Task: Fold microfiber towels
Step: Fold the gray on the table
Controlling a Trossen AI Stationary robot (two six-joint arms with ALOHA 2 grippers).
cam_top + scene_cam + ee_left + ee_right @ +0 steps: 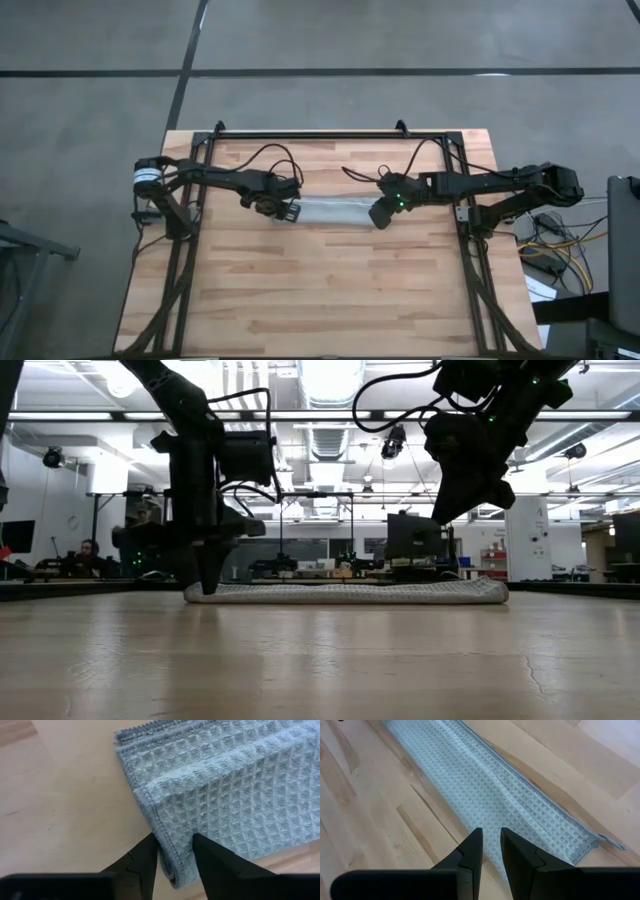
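The light grey-blue microfiber towel [335, 212] lies folded into a long narrow strip across the table's middle, flat on the wood [350, 593]. My left gripper [285, 212] stands at the strip's left end, pointing down, part open around the cloth's edge. My right gripper [380, 218] hangs tilted above the strip's right end [440, 518], clear of it. Its fingers [491, 845] are a narrow gap apart with nothing between them. My left gripper has the hemmed edge [170, 847] at the towel's left end, near a corner, between its two parted fingers, not yet pinched. The fingers come from above, pointing down. A ridge of cloth [165, 805] puckers up into the gap. The rest of the towel lies flat on the table.
A black frame rail [310, 133] runs along the table's far edge, and cables loop from both arms near it. Bare wood [320, 300] fills the near half of the table. A person sits far off in the room behind [88, 552].
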